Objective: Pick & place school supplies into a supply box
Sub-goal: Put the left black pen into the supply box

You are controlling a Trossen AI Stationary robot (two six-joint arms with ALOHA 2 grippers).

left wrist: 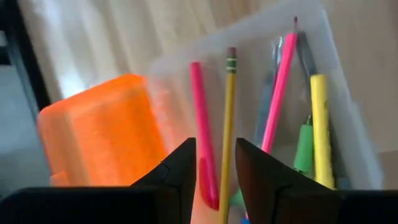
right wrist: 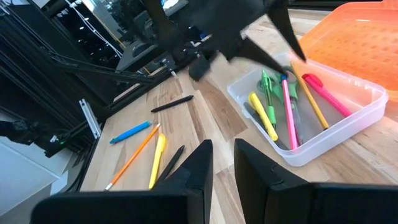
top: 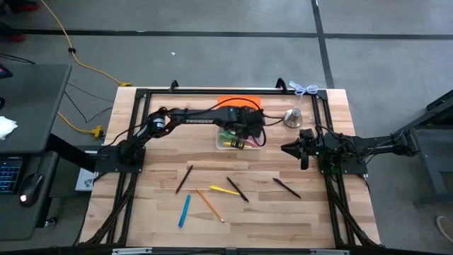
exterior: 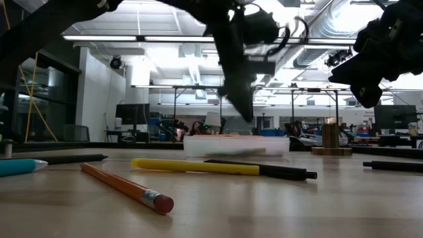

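Hanging over the supply box point(top: 241, 137), the left gripper point(left wrist: 214, 177) points down into it with its fingers point(left wrist: 177, 180) parted a little and nothing between them; a wooden pencil point(left wrist: 227, 124) with a green band lies in the box just beyond the gap, beside a pink pen point(left wrist: 202, 130). The clear box sits toward the far middle of the wooden surface point(top: 241, 212) and also holds a second pink pen point(right wrist: 288, 115), a yellow pen point(right wrist: 263, 116) and green items point(right wrist: 268, 87) that cannot be identified further. The orange lid point(top: 237, 103) lies touching the far side of the box. The right gripper point(top: 303, 149) waits above the surface to the right of the box, well apart from it; its fingers point(right wrist: 186, 177) stand close together with a narrow gap and hold nothing. Loose supplies remain on the near half of the surface: a blue pen point(top: 184, 210), an orange pencil point(top: 210, 205), a yellow pen point(top: 224, 190), a dark pen point(top: 237, 189), another dark pen point(top: 287, 187) farther right and a black pen point(top: 184, 178) on the left. A silver bell-shaped object point(top: 293, 117) stands near the far right, just beside the box's right end.
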